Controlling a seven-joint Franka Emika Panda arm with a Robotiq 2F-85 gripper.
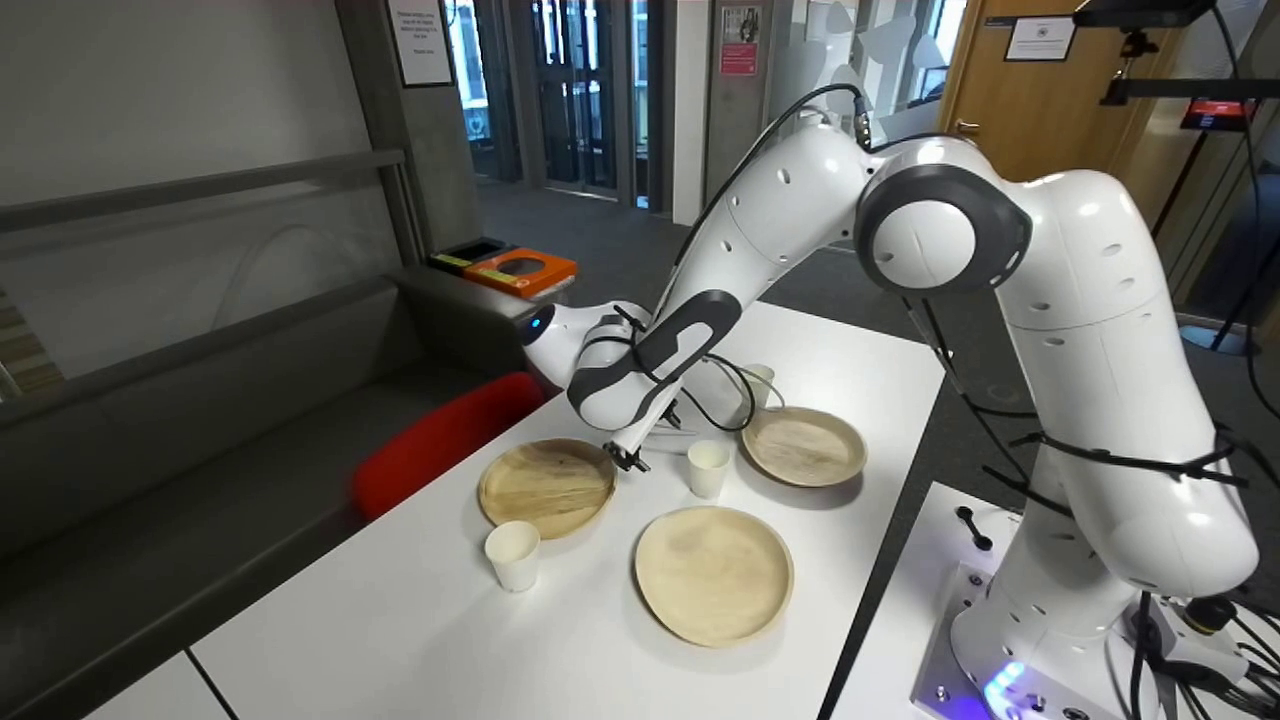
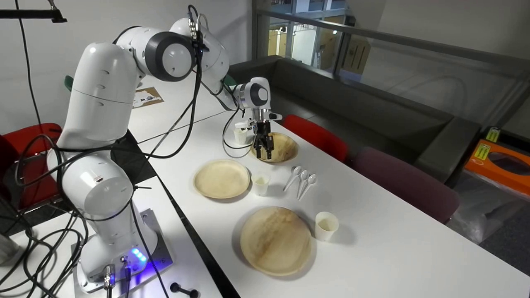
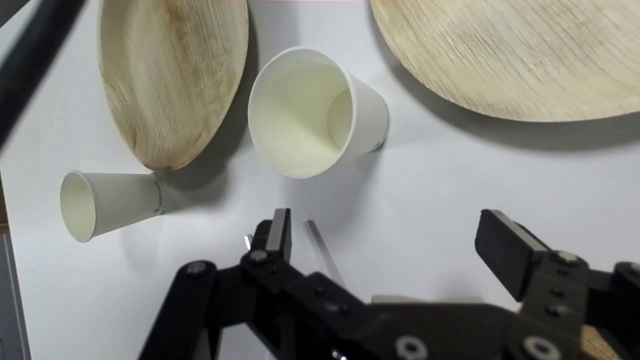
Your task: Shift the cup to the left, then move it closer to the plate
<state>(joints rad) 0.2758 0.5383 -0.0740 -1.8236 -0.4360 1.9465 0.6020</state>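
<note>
We are watching the gripper (image 2: 263,153) hanging near the wooden bowl (image 2: 285,145), its fingers (image 3: 278,235) standing wide apart. We are seeing the middle white paper cup (image 1: 708,474) standing upright near the darker wooden plate (image 1: 805,447) and the paler wooden plate (image 1: 715,575).

Both exterior views look down across the table (image 1: 420,640), the wrist view closer.

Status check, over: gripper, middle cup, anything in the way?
Gripper open, holding nothing. Middle cup upright, not gripped. White spoons lie beside it, not touching; might block a slide that way.
</note>
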